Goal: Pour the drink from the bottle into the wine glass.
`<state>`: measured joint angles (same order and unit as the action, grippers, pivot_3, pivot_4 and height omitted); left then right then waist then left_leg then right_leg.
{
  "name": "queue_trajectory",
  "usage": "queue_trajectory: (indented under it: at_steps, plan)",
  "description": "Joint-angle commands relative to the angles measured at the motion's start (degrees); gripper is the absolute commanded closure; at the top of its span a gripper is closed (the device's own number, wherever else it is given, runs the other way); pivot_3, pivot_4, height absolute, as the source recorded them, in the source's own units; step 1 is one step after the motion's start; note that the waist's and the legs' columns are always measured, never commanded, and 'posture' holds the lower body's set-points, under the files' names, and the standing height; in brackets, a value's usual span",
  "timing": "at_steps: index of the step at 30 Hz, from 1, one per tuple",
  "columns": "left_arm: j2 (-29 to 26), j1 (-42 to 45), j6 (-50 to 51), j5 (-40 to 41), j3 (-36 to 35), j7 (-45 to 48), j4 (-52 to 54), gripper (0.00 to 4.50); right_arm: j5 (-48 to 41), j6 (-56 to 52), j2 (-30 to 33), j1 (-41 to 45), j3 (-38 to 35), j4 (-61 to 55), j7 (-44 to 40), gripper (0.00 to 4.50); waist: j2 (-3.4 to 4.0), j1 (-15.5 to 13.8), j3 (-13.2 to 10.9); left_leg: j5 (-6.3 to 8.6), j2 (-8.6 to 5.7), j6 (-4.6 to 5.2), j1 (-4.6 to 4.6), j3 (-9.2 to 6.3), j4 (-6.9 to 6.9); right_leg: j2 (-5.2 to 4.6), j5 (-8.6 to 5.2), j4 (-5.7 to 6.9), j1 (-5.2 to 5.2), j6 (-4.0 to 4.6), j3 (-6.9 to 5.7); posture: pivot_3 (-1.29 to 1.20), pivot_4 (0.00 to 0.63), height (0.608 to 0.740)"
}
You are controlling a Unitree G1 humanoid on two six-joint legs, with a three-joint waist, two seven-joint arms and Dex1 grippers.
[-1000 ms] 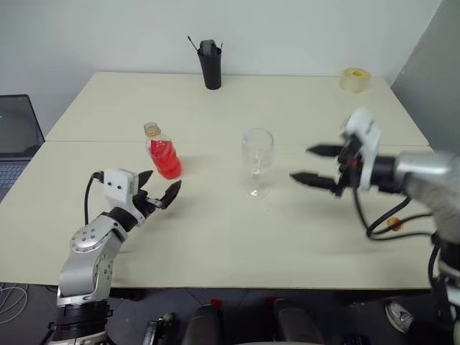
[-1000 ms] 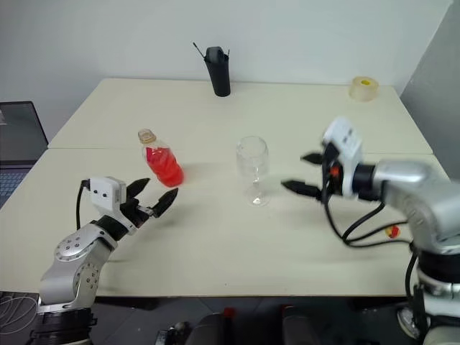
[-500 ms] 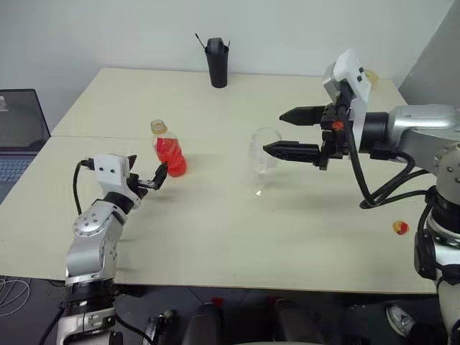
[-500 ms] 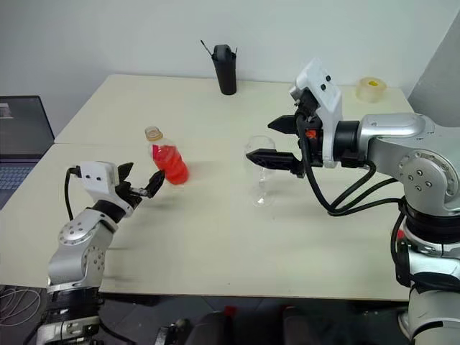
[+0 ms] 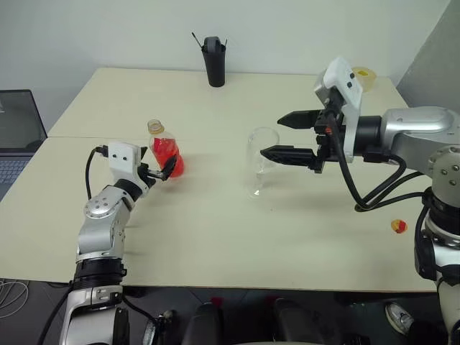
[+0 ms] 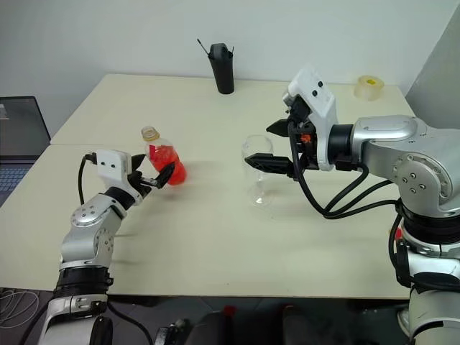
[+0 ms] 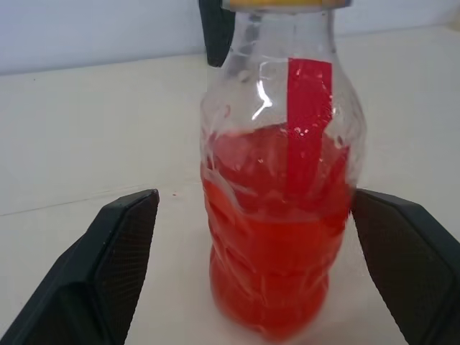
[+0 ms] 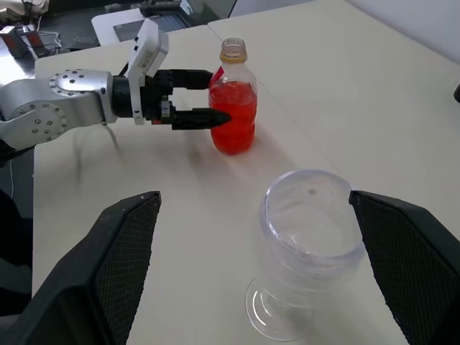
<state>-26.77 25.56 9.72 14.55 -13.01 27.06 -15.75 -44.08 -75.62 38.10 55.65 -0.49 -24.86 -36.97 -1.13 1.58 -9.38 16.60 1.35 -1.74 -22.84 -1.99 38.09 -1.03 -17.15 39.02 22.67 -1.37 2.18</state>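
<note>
The bottle (image 5: 164, 149) stands upright on the counter (image 5: 215, 230), on the robot's left, uncapped at its yellowish rim and about half full of the drink (image 7: 277, 237), a bright red-orange liquid. Its clear plastic wall is ribbed and waisted, so it probably yields under pressure and is light. The liquid will slosh and shift the weight as the bottle tips. A hold at the waist or the ribbed lower body, below the liquid line, looks safest; squeezing hard could push drink out of the open neck.

The left gripper (image 5: 161, 171) is level with the lower body of the bottle, its jaws spread wide with one finger on each side, not yet pressing the plastic as far as the left wrist view shows.

The wine glass (image 5: 260, 159) stands well apart to the right, empty, with a rounded bowl on a thin stem and a small foot. It is rigid, fragile and easy to topple; the bowl would be the steadier place to brace it.

The right gripper (image 5: 286, 136) hovers beside the bowl near rim height, jaws wide open and holding nothing.

Farther back stand a black holder (image 5: 211, 63) and a tape roll (image 5: 364, 74). A small red-yellow cap (image 5: 397, 226) lies at the right edge.
</note>
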Motion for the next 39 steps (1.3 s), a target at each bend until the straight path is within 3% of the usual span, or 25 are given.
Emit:
queue_trajectory:
  at_steps: [1, 9, 16, 20, 24, 31, 35, 39]
  plan:
    - [0.1, 4.4, -3.8, -2.0, 1.3, 0.2, -5.1, 0.00, -0.5, 0.6, 0.0, 1.6, -0.2, -1.8, 0.6, 0.02, 0.00, 0.0, 0.0, 0.00, 0.00, 0.00, 0.00, 0.00, 0.00, 0.00, 0.00, 0.00, 0.00, 0.00, -0.02, 0.00, 0.150, 0.740]
    - [1.8, 14.1, -12.4, -4.3, 2.7, 1.0, -22.6, 0.00, -0.2, 0.5, 0.6, 1.1, 0.3, -2.4, 1.4, 0.02, 0.00, 0.0, 0.0, 0.00, -0.03, 0.00, -0.06, 0.09, 0.01, 0.00, 0.01, 0.03, 0.12, -0.01, -0.13, 0.00, 0.150, 0.740]
    - [1.2, 16.0, -16.5, -4.2, 2.5, 3.1, -26.6, 2.11, 0.9, 1.2, 4.9, -3.3, -2.3, -3.5, 1.9, 0.00, -0.01, 0.0, 0.0, -0.01, 0.01, -0.01, -0.26, 0.35, 0.00, 0.00, 0.02, 0.11, 0.51, -0.03, 0.04, 0.00, 0.150, 0.740]
    - [-0.4, 18.2, -17.2, -4.8, 3.1, 5.3, -26.3, 2.72, 1.0, 4.2, 9.0, -9.6, -7.9, -5.6, 1.6, 0.00, -0.02, -0.1, 0.0, -0.01, -0.01, -0.01, -0.37, 0.39, 0.02, -0.02, 0.05, 0.08, 0.58, -0.08, 0.06, 0.00, 0.150, 0.740]
    - [-1.6, 22.7, -17.4, -6.1, 5.3, 8.8, -25.8, 3.21, -0.3, 9.3, 8.6, -19.6, -15.3, -12.2, 2.1, 0.00, -0.06, -0.3, 0.0, -0.01, -0.02, -0.01, -0.53, 0.26, 0.09, 0.02, 0.05, 0.07, 0.63, -0.09, -0.04, 0.00, 0.150, 0.740]
    - [-0.2, 33.5, -23.1, -10.1, 10.8, 14.9, -30.3, 3.53, 2.5, 20.9, -1.5, -40.8, -22.7, -22.3, 9.2, 0.00, -0.11, -1.0, 0.0, -0.02, -0.10, -0.03, -0.66, 0.36, 0.34, 0.28, 0.12, 0.10, 0.62, -0.21, -0.01, 0.00, 0.150, 0.740]
    - [1.3, 37.6, -30.3, -14.1, 14.6, 15.8, -34.6, 3.55, 7.2, 28.5, -6.7, -49.6, -19.9, -26.0, 12.2, 0.00, -0.10, -1.0, 0.0, -0.02, -0.10, -0.01, -0.63, 0.38, 0.52, 0.40, 0.17, 0.13, 0.59, -0.30, 0.14, 0.00, 0.150, 0.740]
    - [2.6, 40.9, -36.6, -18.3, 17.2, 13.1, -39.8, 3.55, 19.6, 40.8, -10.0, -56.4, -13.3, -26.3, 16.1, 0.00, -0.10, -0.7, 0.0, -0.02, -0.41, -0.01, -0.64, 0.38, 0.58, 0.48, 0.17, 0.17, 0.61, -0.30, 0.16, 0.00, 0.150, 0.740]
